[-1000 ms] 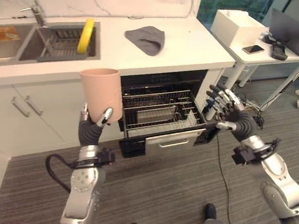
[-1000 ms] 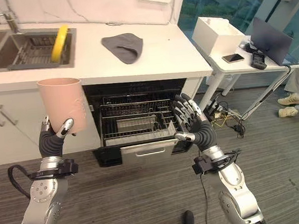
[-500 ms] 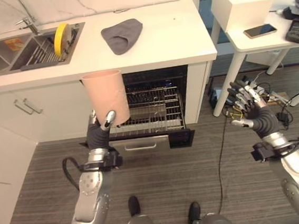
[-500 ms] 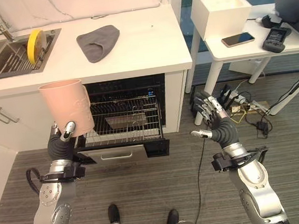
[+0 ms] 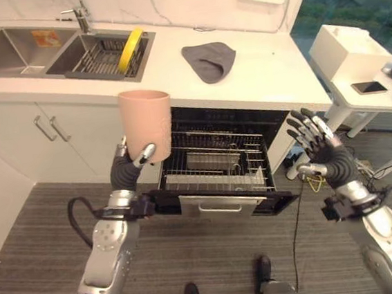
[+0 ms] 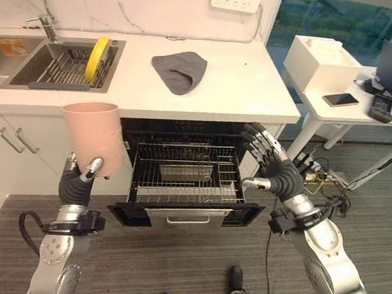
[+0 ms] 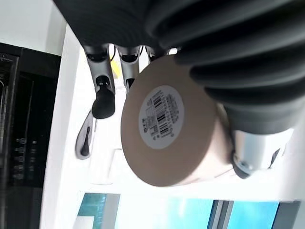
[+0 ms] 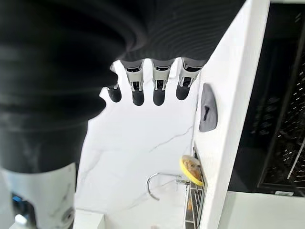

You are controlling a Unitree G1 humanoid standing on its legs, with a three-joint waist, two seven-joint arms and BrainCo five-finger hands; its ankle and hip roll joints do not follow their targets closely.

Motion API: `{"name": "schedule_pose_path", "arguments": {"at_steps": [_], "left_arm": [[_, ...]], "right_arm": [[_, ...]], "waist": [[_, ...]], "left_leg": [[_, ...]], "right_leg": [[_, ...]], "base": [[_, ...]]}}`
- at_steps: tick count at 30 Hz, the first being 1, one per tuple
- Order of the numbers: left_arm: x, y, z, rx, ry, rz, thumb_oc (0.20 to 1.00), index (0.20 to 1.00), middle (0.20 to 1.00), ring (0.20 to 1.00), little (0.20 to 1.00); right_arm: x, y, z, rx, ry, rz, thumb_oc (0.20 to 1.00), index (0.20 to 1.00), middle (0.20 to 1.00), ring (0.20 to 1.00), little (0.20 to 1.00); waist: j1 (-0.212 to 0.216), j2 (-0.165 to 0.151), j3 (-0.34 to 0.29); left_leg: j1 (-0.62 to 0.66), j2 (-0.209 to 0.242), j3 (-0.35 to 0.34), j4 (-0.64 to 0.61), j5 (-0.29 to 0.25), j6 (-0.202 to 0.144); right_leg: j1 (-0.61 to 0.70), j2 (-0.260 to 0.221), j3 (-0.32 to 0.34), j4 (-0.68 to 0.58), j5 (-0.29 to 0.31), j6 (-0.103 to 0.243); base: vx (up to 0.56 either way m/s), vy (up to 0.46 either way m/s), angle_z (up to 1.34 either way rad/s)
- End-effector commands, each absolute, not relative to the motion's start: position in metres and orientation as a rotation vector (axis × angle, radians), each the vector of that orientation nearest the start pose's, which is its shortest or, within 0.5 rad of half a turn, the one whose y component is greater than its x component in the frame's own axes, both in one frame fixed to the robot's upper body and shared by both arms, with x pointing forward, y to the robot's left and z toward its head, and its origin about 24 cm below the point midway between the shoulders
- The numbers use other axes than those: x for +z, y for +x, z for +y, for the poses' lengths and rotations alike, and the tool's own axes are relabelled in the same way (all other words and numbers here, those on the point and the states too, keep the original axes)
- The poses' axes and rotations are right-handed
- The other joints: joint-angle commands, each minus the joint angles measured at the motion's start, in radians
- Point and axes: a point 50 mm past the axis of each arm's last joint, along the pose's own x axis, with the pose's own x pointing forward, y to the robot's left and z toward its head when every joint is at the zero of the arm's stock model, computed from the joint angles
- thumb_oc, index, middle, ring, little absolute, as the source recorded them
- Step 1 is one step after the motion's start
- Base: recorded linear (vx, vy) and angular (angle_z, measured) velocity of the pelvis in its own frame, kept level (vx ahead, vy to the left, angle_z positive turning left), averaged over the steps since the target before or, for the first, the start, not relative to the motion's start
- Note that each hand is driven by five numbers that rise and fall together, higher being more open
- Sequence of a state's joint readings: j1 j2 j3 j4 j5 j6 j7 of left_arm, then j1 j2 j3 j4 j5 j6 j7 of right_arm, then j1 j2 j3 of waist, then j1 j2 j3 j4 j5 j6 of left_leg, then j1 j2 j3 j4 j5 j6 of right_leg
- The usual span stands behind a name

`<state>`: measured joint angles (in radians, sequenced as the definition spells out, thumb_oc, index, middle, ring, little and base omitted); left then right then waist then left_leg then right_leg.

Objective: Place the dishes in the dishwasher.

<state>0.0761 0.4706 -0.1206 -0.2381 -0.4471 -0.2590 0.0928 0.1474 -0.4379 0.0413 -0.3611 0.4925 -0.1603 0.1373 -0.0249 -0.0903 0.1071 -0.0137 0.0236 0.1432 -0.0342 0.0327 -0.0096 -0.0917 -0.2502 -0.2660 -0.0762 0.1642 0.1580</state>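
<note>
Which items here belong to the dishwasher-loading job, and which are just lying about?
Job: pink cup held upright in left hand; open dishwasher rack; yellow plate in sink rack; right hand, open.

Lying about: grey cloth, white box, phone.

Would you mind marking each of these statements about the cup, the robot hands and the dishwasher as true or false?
1. The left robot hand holds a pink cup upright. True.
2. The right robot hand grips a plate. False: it is open and holds nothing.
3. The dishwasher rack is pulled out under the counter. True.
4. A yellow plate lies flat on the counter. False: it stands on edge in the sink rack.
5. A grey cloth lies on the counter above the dishwasher. True.
6. The cup already sits in the rack. False: it is held in the air to the rack's left.
</note>
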Motion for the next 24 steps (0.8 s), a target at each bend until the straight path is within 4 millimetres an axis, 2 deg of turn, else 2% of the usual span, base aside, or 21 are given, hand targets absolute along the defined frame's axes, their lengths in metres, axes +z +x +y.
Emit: {"name": "schedule_pose_path", "arguments": {"at_steps": [1,4,5,6,7,8,10,13,14,19,24], "left_arm": [[0.140,0.226,0.197,-0.080,-0.032,-0.522,0.200,0.200,0.200,0.200,0.200],[0.133,0.221,0.201,-0.043,-0.061,-0.496,0.200,0.200,0.200,0.200,0.200],[0.134,0.220,0.200,-0.038,-0.072,-0.512,0.200,0.200,0.200,0.200,0.200],[0.135,0.220,0.199,-0.038,-0.074,-0.528,0.200,0.200,0.200,0.200,0.200],[0.138,0.220,0.197,-0.034,-0.079,-0.558,0.200,0.200,0.200,0.200,0.200],[0.139,0.222,0.195,-0.030,-0.082,-0.572,0.200,0.200,0.200,0.200,0.200],[0.140,0.230,0.191,-0.001,-0.047,-0.588,0.200,0.200,0.200,0.200,0.200],[0.141,0.235,0.187,0.010,-0.001,-0.598,0.200,0.200,0.200,0.200,0.200],[0.143,0.240,0.182,0.008,0.084,-0.614,0.200,0.200,0.200,0.200,0.200],[0.146,0.248,0.176,0.079,0.359,-0.704,0.200,0.200,0.200,0.200,0.200],[0.146,0.257,0.166,0.143,0.468,-0.753,0.200,0.200,0.200,0.200,0.200]], "right_arm": [[0.141,0.213,-0.194,0.286,0.080,-0.443,1.000,1.000,1.000,1.000,1.000],[0.138,0.213,-0.193,0.317,0.084,-0.397,1.000,1.000,1.000,1.000,1.000],[0.138,0.215,-0.193,0.326,0.064,-0.385,1.000,1.000,1.000,1.000,1.000],[0.139,0.217,-0.194,0.329,0.050,-0.384,1.000,1.000,1.000,1.000,1.000],[0.142,0.223,-0.193,0.334,0.029,-0.395,1.000,1.000,1.000,1.000,1.000],[0.144,0.225,-0.191,0.344,0.036,-0.407,1.000,1.000,1.000,1.000,1.000],[0.144,0.226,-0.189,0.347,0.046,-0.409,1.000,1.000,1.000,1.000,1.000],[0.143,0.225,-0.186,0.390,0.087,-0.395,1.000,1.000,1.000,1.000,1.000],[0.137,0.227,-0.179,0.417,0.093,-0.350,1.000,1.000,1.000,1.000,1.000],[0.133,0.236,-0.170,0.440,0.216,-0.281,1.000,1.000,1.000,1.000,1.000],[0.136,0.240,-0.153,0.496,0.255,-0.279,1.000,1.000,1.000,1.000,1.000]], "waist": [[0.000,0.026,0.008],[-0.006,0.038,0.006],[0.004,0.033,0.027],[0.012,0.035,0.038],[0.020,0.040,0.050],[0.024,0.045,0.060],[-0.004,0.061,0.033],[-0.018,0.067,0.004],[-0.028,0.065,-0.010],[-0.027,0.055,-0.022],[-0.018,0.047,-0.035]], "left_leg": [[0.072,0.176,0.049,-0.053,0.019,-0.069],[0.117,0.196,0.097,-0.042,0.045,-0.092],[0.070,0.205,0.082,0.087,0.062,-0.112],[0.024,0.214,0.047,0.139,0.080,-0.124],[-0.012,0.215,0.019,0.087,0.084,-0.129],[-0.026,0.232,0.025,0.040,0.124,-0.139],[0.049,0.222,0.029,-0.053,0.101,-0.118],[0.059,0.211,0.018,-0.053,0.073,-0.117],[0.072,0.211,0.028,-0.053,0.059,-0.119],[0.104,0.194,0.026,-0.053,0.026,-0.104],[0.120,0.197,0.025,-0.053,0.013,-0.099]], "right_leg": [[0.107,0.041,0.016,-0.011,-0.017,0.011],[0.130,0.073,0.031,-0.011,-0.045,-0.022],[0.144,0.081,0.048,-0.011,-0.049,-0.039],[0.149,0.088,0.056,-0.011,-0.052,-0.046],[0.153,0.089,0.068,-0.011,-0.057,-0.043],[0.165,0.092,0.074,-0.011,-0.068,-0.041],[0.173,0.071,0.071,-0.011,-0.079,-0.026],[0.176,0.052,0.070,-0.011,-0.080,-0.013],[0.179,0.037,0.070,-0.011,-0.077,-0.001],[0.193,0.013,0.075,-0.011,-0.071,0.016],[0.203,0.011,0.076,-0.011,-0.075,0.020]], "base": [[0.14,-0.236,0.01],[0.11,-0.173,-0.10],[0.01,-0.161,-0.39],[-0.06,-0.045,-0.32],[-0.05,0.089,-0.37],[-0.01,0.153,-0.18],[0.10,0.295,-0.40],[0.10,0.210,-0.19],[0.12,0.190,-0.04],[0.07,0.081,0.13],[0.05,-0.020,0.08]]}}
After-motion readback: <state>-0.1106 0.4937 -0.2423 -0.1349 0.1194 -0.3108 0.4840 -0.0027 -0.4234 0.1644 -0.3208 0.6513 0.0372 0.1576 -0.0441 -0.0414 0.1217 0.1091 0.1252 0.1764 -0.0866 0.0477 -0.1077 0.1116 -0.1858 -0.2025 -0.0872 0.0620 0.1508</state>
